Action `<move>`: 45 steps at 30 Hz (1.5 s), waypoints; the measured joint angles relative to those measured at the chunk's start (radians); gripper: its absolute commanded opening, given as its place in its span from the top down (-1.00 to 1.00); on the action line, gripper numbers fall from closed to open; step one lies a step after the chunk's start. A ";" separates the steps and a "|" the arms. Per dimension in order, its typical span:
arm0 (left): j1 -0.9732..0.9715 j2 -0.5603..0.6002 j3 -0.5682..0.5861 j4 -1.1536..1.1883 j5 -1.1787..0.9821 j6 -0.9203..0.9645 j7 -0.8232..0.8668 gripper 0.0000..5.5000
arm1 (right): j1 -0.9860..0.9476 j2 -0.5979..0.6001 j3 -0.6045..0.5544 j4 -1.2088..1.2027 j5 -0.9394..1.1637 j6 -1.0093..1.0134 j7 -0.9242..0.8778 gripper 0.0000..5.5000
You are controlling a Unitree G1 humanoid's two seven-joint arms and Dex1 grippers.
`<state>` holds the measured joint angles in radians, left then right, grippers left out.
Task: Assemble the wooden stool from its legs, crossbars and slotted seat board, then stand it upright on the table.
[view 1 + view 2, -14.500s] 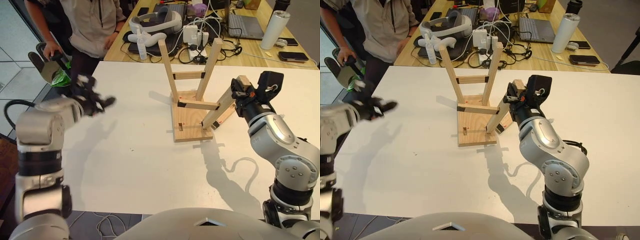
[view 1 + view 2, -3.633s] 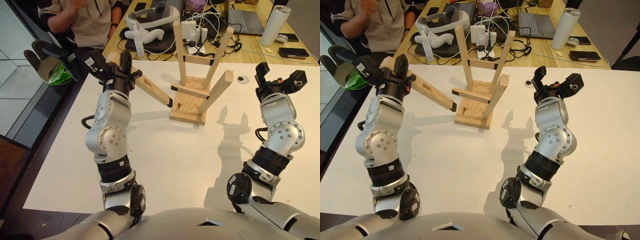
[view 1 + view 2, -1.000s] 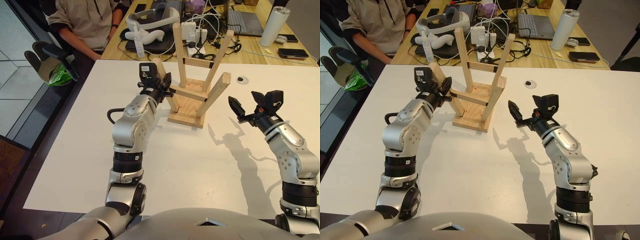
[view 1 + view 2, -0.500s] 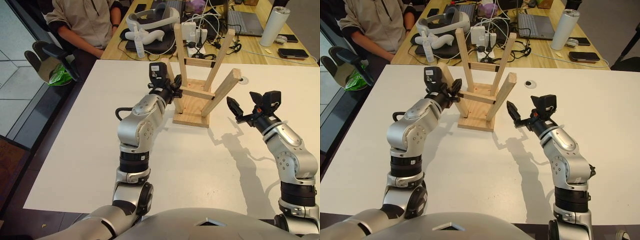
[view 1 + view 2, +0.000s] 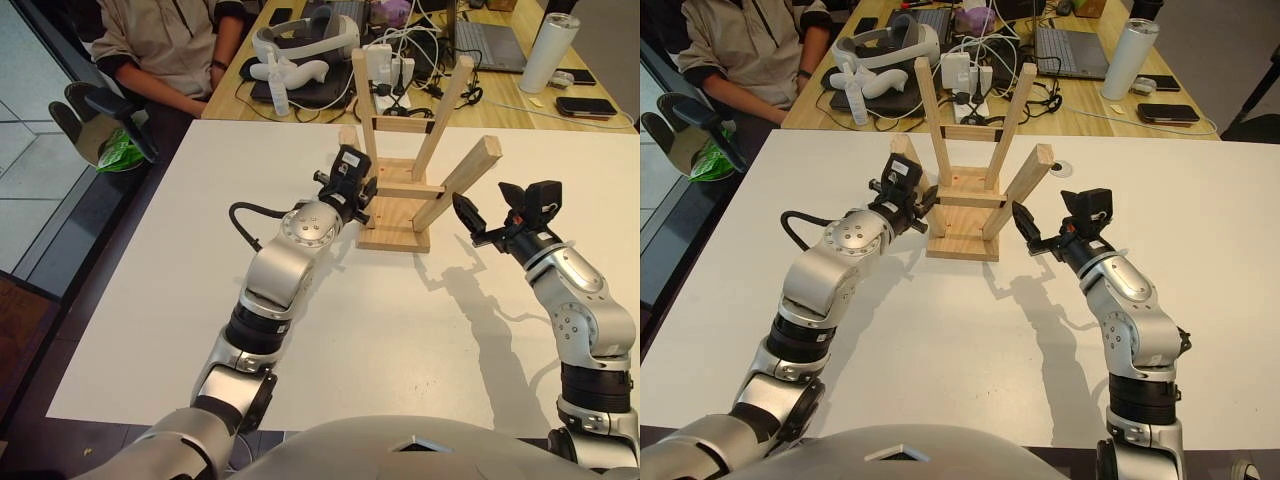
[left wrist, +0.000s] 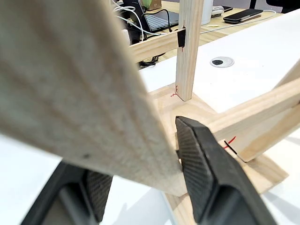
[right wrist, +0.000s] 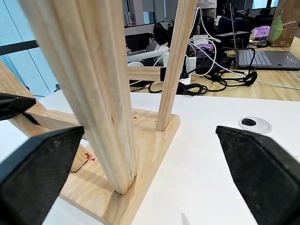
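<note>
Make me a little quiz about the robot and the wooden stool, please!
1. True or false: the stool is upside down on the table.
2. What does the left hand grip? A a stool leg, B a bottle, C nothing.
3. Fill in: the right hand is ____ (open or shut).
Key: 1 true; 2 A; 3 open.

The foot of the leg [image 6: 79, 84] the left pincer grips shows at the 9 o'clock edge of the seat board [image 5: 398, 238], but whether that leg is seated in the board cannot be told. In the left wrist view this leg is a blur, cut off by the frame. The fingers [image 7: 40, 168] of the right pincer [image 5: 487, 212] are cut off by the right wrist view's edges.
</note>
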<state>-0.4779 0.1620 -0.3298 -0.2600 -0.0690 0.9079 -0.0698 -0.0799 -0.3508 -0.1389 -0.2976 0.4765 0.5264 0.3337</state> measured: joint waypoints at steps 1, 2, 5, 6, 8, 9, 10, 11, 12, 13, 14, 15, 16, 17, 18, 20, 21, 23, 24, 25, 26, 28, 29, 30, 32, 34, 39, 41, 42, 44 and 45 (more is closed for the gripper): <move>-0.004 0.003 -0.003 0.001 0.003 -0.002 -0.002 0.25 | 0.000 0.000 0.000 0.000 -0.001 0.000 0.000 -0.89; -0.005 0.004 -0.002 0.005 0.004 -0.006 -0.005 0.25 | 0.000 0.000 0.000 0.000 -0.001 0.000 0.000 -0.89; -0.005 -0.007 0.026 0.013 0.004 -0.008 -0.011 0.25 | -0.003 0.004 0.001 0.000 -0.002 0.000 0.000 -0.89; -0.005 -0.011 0.036 0.017 0.002 -0.007 -0.012 0.25 | -0.006 0.006 0.002 0.001 -0.002 0.000 0.000 -0.89; -0.004 -0.031 0.060 0.027 -0.003 -0.005 -0.010 0.25 | -0.011 0.016 0.002 0.001 -0.005 0.000 -0.001 -0.89; -0.001 -0.045 0.078 0.028 -0.006 -0.003 -0.009 0.25 | -0.013 0.018 0.002 0.001 -0.006 0.000 -0.001 -0.89; 0.000 -0.062 0.108 0.027 -0.024 -0.003 -0.007 0.25 | -0.017 0.018 0.001 0.001 -0.010 0.000 -0.001 -0.89; 0.000 -0.082 0.144 0.022 -0.041 -0.006 -0.005 0.25 | -0.021 0.018 0.001 0.001 -0.011 0.000 -0.001 -0.89; -0.001 -0.104 0.189 0.008 -0.060 -0.012 0.000 0.25 | -0.022 0.019 0.001 0.002 -0.012 0.000 -0.001 -0.89; -0.003 -0.113 0.214 0.001 -0.073 -0.019 0.000 0.25 | -0.022 0.019 0.000 0.002 -0.012 0.000 -0.001 -0.89; -0.004 -0.130 0.251 -0.007 -0.094 -0.023 0.002 0.25 | -0.022 0.019 0.000 0.002 -0.013 0.000 -0.001 -0.89; -0.012 -0.143 0.291 -0.020 -0.121 -0.026 0.001 0.25 | -0.022 0.020 0.000 0.002 -0.013 0.000 -0.001 -0.89; -0.017 -0.149 0.316 -0.034 -0.140 -0.026 -0.002 0.25 | -0.022 0.021 0.000 0.002 -0.013 0.000 -0.001 -0.89; -0.029 -0.152 0.346 -0.049 -0.164 -0.026 -0.008 0.25 | -0.022 0.022 0.000 0.002 -0.013 0.000 -0.001 -0.89; -0.043 -0.149 0.370 -0.061 -0.182 -0.026 -0.013 0.25 | -0.022 0.023 0.000 0.002 -0.013 0.000 -0.001 -0.89; -0.090 -0.128 0.429 -0.074 -0.203 -0.036 -0.012 0.25 | -0.023 0.025 0.000 0.002 -0.013 0.000 -0.001 -0.89; -0.128 -0.110 0.476 -0.066 -0.212 -0.054 -0.006 0.25 | -0.023 0.025 0.000 0.002 -0.013 0.000 -0.001 -0.89; -0.241 -0.066 0.563 -0.007 -0.232 -0.101 0.004 0.25 | -0.024 0.029 0.000 0.004 -0.014 0.000 -0.002 -0.89; -0.292 -0.051 0.587 0.023 -0.241 -0.119 0.005 0.25 | -0.024 0.034 0.003 0.004 -0.019 -0.001 -0.007 -0.89; -0.361 -0.044 0.613 0.075 -0.257 -0.151 0.006 0.25 | -0.022 0.042 0.014 0.001 -0.031 -0.002 -0.014 -0.89; -0.400 -0.043 0.622 0.104 -0.267 -0.174 0.004 0.25 | -0.019 0.046 0.022 -0.001 -0.035 -0.004 -0.018 -0.89; -0.466 -0.043 0.625 0.170 -0.276 -0.222 -0.003 0.25 | -0.012 0.061 0.045 -0.009 -0.051 -0.013 -0.019 -0.89; -0.483 -0.043 0.621 0.200 -0.276 -0.243 -0.008 0.25 | -0.009 0.063 0.055 -0.011 -0.058 -0.019 -0.019 -0.89; -0.491 -0.045 0.612 0.220 -0.276 -0.263 -0.011 0.25 | -0.007 0.064 0.060 -0.011 -0.065 -0.022 -0.019 -0.89; -0.492 -0.050 0.590 0.250 -0.275 -0.285 -0.017 0.25 | -0.008 0.066 0.061 -0.011 -0.072 -0.026 -0.019 -0.89; -0.477 -0.053 0.531 0.268 -0.258 -0.286 -0.032 0.25 | -0.008 0.068 0.061 -0.011 -0.075 -0.030 -0.018 -0.89; -0.287 0.023 0.212 0.254 -0.117 -0.139 -0.091 0.25 | -0.006 0.075 0.072 -0.010 -0.081 -0.033 -0.016 -0.89; -0.270 0.026 0.167 0.224 -0.096 -0.135 -0.099 0.25 | -0.005 0.075 0.072 -0.010 -0.081 -0.033 -0.016 -0.89; -0.278 0.021 0.170 0.223 -0.093 -0.135 -0.096 0.25 | -0.005 0.076 0.072 -0.010 -0.081 -0.032 -0.016 -0.89; -0.286 0.007 0.207 0.235 -0.095 -0.146 -0.085 0.25 | -0.004 0.078 0.071 -0.010 -0.080 -0.032 -0.016 -0.89; -0.295 -0.011 0.244 0.253 -0.101 -0.161 -0.068 0.25 | -0.004 0.079 0.071 -0.010 -0.079 -0.032 -0.016 -0.89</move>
<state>-0.7733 0.1507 -0.0856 -0.0074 -0.1695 0.7472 -0.1379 -0.0839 -0.2714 -0.0679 -0.3072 0.3972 0.4943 0.3174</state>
